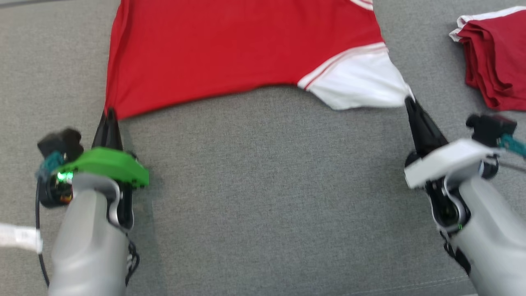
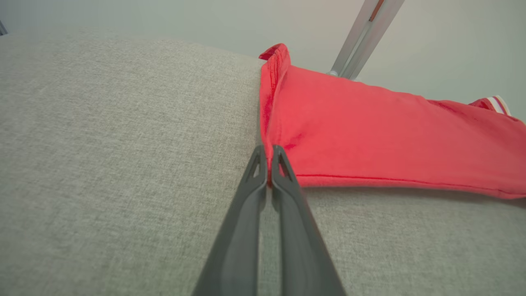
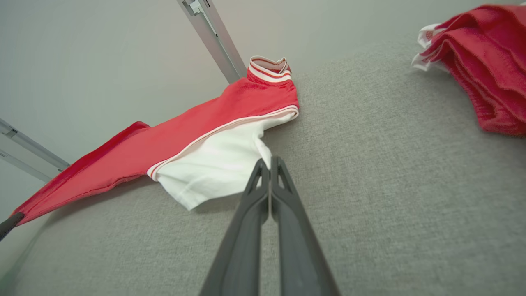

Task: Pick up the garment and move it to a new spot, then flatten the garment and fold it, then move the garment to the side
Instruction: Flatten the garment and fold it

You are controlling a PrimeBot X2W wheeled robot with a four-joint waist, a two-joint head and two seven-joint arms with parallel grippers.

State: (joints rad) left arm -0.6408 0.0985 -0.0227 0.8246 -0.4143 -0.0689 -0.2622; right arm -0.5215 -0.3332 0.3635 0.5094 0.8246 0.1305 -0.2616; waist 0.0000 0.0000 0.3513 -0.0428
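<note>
The garment (image 1: 230, 53) is a red shirt with a white, striped sleeve, spread across the grey fabric surface at the top of the head view. My left gripper (image 1: 110, 113) is shut on its lower-left red hem corner; the left wrist view shows the garment (image 2: 370, 135) pinched between the closed fingertips of the left gripper (image 2: 269, 152). My right gripper (image 1: 409, 100) is shut on the tip of the white sleeve (image 1: 361, 82); in the right wrist view the garment (image 3: 213, 135) stretches away to the left from the right gripper (image 3: 269, 162). The cloth between the two grippers is pulled taut, its near edge slightly lifted.
A folded dark red garment pile (image 1: 495, 57) with white trim lies at the right edge; it also appears as the pile (image 3: 481, 61) at upper right of the right wrist view. The grey upholstered surface (image 1: 267, 197) extends toward me. Metal frame bars (image 3: 213, 37) stand behind it.
</note>
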